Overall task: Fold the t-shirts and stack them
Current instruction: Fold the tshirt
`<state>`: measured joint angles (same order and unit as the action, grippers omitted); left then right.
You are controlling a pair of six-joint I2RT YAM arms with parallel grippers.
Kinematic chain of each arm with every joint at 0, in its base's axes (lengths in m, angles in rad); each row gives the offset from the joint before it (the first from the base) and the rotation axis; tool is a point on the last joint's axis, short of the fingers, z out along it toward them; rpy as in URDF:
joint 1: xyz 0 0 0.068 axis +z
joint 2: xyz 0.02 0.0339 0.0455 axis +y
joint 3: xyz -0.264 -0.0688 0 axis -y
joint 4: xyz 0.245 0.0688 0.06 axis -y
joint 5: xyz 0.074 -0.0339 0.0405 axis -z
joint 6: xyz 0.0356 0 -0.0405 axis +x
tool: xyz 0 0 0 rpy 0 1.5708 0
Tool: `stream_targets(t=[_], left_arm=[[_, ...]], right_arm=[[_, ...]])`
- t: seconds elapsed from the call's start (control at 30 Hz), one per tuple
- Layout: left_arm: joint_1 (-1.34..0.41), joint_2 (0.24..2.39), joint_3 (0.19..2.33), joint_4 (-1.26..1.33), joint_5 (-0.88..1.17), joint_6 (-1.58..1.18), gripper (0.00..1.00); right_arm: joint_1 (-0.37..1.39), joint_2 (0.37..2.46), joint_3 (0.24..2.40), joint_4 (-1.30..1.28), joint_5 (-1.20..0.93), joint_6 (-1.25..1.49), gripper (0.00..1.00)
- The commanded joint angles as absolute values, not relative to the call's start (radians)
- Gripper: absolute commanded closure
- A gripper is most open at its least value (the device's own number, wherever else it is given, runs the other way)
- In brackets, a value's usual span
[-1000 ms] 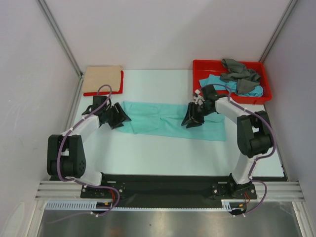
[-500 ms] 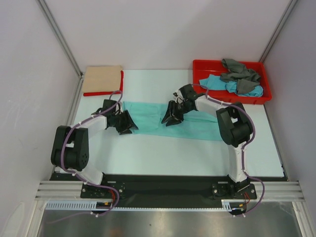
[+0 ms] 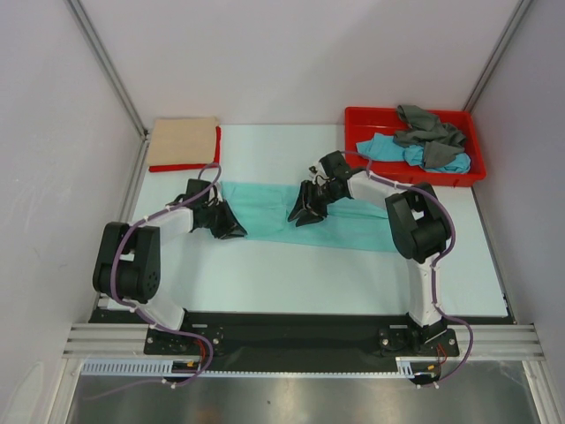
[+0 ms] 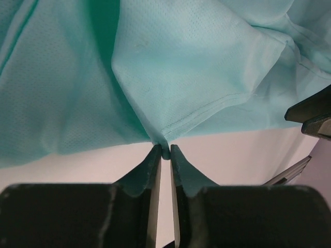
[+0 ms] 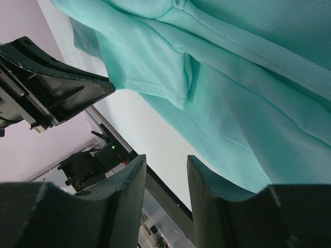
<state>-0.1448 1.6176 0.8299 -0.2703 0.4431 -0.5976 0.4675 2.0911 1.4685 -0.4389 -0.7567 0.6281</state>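
Note:
A mint-green t-shirt [image 3: 340, 221] lies spread across the middle of the table. My left gripper [image 3: 231, 226] is at its near left corner. In the left wrist view the left gripper [image 4: 164, 151] is shut on a pinched corner of the mint-green shirt [image 4: 170, 67]. My right gripper [image 3: 302, 212] hangs over the shirt's middle. In the right wrist view the right gripper [image 5: 165, 160] is open with nothing between its jaws, and the shirt [image 5: 238, 88] lies just beyond them. A folded beige shirt [image 3: 181, 141] lies on a red shirt [image 3: 215, 152] at the back left.
A rigid red tray [image 3: 360, 118] at the back right holds a crumpled grey shirt [image 3: 428, 128] and a turquoise-blue shirt [image 3: 388, 148]. White walls and metal posts close in the table on three sides. The arm bases stand at the near edge.
The right gripper has moved left along the mint-green shirt toward its middle. The left gripper has moved right and nearer, onto the shirt's left corner. Little has changed in the last half second.

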Motion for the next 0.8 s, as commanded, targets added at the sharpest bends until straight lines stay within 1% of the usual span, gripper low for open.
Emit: stream_targets(t=[0.0, 0.03, 0.07, 0.1, 0.4, 0.67, 0.73, 0.77], left_arm=[[-0.152, 1.627, 0.854, -0.244, 0.485, -0.592, 0.84], [-0.152, 1.632, 0.864, -0.251, 0.488, -0.588, 0.88], [-0.152, 1.638, 0.874, -0.256, 0.489, -0.581, 0.97], [-0.152, 1.637, 0.896, -0.261, 0.488, -0.571, 1.00], [-0.152, 1.652, 1.057, -0.285, 0.506, -0.552, 1.00], [-0.146, 1.718, 1.101, -0.198, 0.581, -0.614, 1.00], [-0.143, 1.727, 1.111, -0.184, 0.598, -0.629, 1.00], [-0.141, 1.732, 1.115, -0.181, 0.598, -0.630, 1.00]], right_arm=[[0.471, 2.069, 1.479, -0.433, -0.752, 0.629, 0.57], [0.471, 2.068, 1.477, -0.434, -0.750, 0.629, 0.57], [0.472, 2.066, 1.476, -0.436, -0.749, 0.627, 0.57], [0.471, 2.066, 1.474, -0.434, -0.747, 0.629, 0.57], [0.471, 2.065, 1.463, -0.439, -0.742, 0.632, 0.57], [0.463, 2.054, 1.453, -0.420, -0.750, 0.658, 0.57], [0.459, 2.052, 1.434, -0.367, -0.785, 0.689, 0.55], [0.457, 2.054, 1.431, -0.351, -0.793, 0.725, 0.52]])
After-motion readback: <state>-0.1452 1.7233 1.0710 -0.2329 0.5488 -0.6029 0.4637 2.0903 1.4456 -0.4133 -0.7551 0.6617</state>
